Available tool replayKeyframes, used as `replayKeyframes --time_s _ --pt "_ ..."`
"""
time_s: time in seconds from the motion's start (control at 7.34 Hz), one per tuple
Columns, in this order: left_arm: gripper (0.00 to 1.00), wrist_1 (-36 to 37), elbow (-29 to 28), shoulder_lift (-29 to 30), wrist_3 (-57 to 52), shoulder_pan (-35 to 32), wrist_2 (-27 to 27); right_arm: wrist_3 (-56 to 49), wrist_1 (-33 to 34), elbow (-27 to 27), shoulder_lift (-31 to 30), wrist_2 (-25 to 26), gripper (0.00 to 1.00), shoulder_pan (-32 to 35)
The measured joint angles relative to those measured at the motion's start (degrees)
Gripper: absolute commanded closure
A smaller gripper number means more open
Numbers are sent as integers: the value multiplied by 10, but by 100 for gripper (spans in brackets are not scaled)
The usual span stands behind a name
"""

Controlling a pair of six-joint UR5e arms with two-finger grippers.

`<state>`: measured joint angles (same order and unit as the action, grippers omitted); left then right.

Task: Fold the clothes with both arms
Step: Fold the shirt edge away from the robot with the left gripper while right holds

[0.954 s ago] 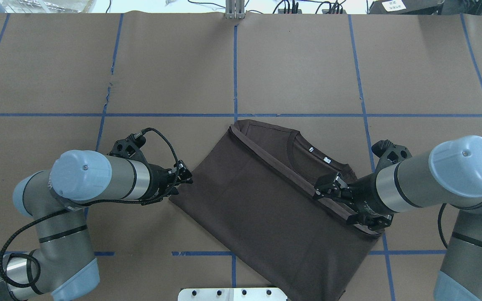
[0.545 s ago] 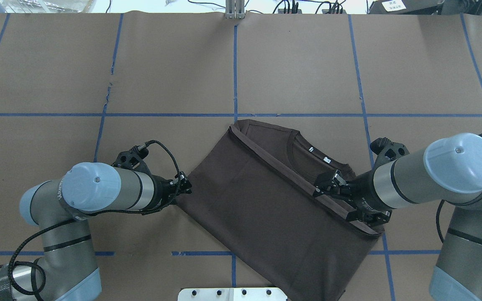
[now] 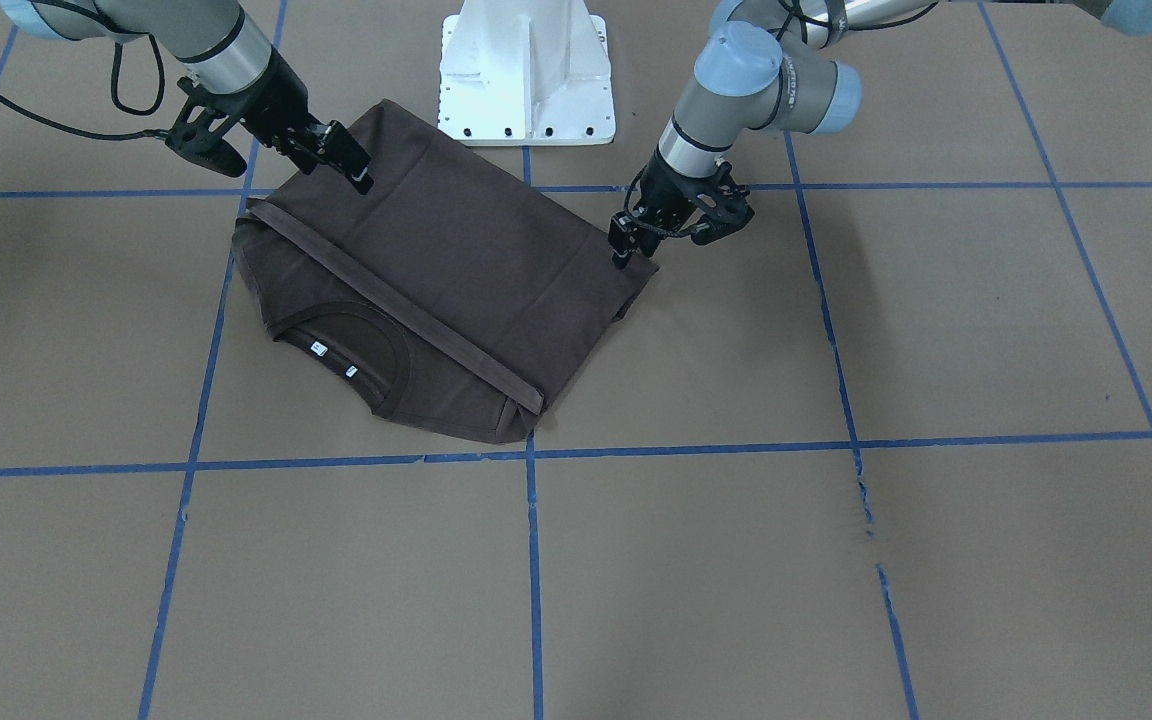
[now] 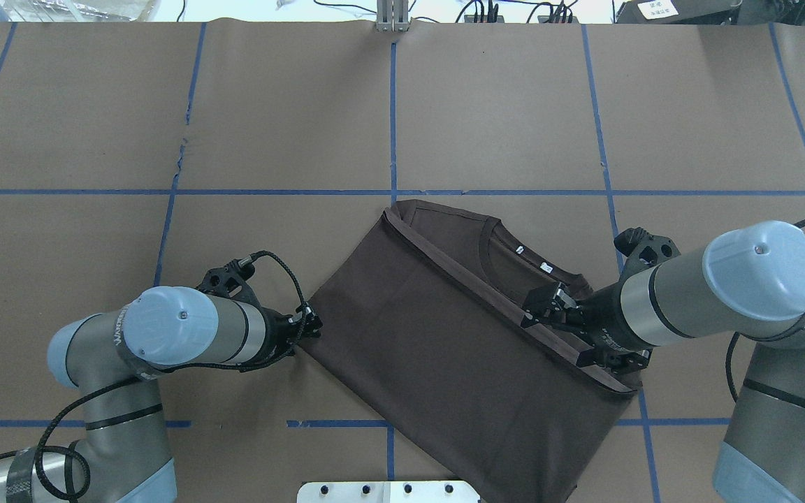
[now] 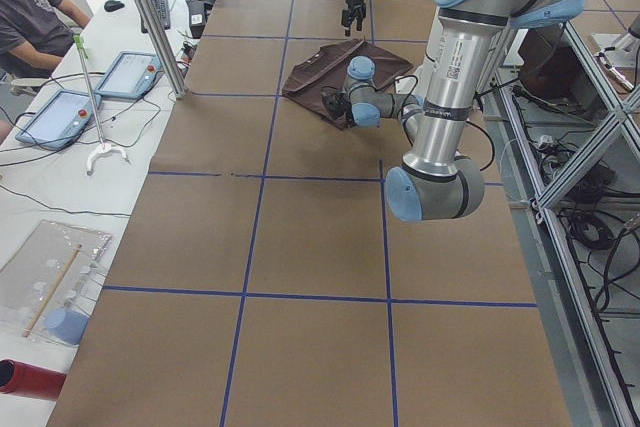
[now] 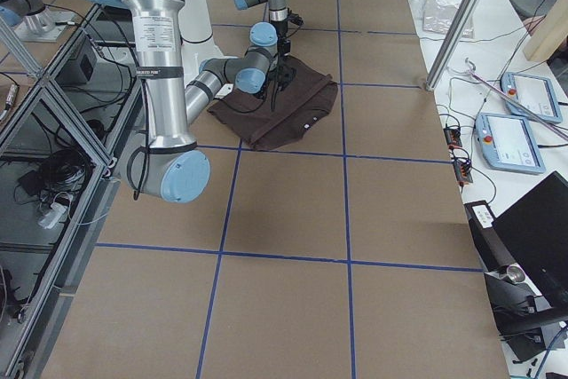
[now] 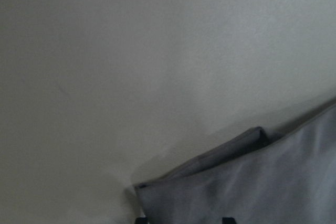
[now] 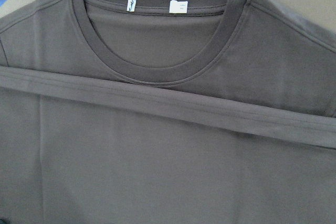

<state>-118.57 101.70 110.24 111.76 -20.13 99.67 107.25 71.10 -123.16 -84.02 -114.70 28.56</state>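
Left gripper (image 4: 309, 323) has crept in to the fold corner of the half-folded T-shirt (image 4: 437, 335) lying diagonal on the tabletop (image 4: 270, 126), jaws half open, the right gripper (image 4: 555, 339) wide open above its folded edge, so we should pinch both layers squarely before lifting together.

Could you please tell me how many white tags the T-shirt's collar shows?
2, both inside the collar of the T-shirt: a narrow tag at left in the right wrist view, a wider tag beside it. None seems hidden.
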Motion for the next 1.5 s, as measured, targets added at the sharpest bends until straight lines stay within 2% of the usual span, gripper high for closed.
replayKeyframes --time_s 0.14,0.54,0.82,0.95,1.23,1.5 --pt "100 10 1 2 0 1 0 0 0 -1 0 0 0 0" --pt "100 38 10 5 -3 -7 0 0 0 -1 1 0 0 1" --pt "100 64 9 9 -59 -46 -3 0 0 -1 1 0 0 2" --pt "100 63 -12 26 -94 -74 -9 1 -1 -2 1 0 0 2" --pt "100 17 -127 117 -132 -147 -13 1 -2 0 5 1 0 6" --pt "100 -67 -300 231 -161 -201 -13 1 -2 1 7 3 0 9"
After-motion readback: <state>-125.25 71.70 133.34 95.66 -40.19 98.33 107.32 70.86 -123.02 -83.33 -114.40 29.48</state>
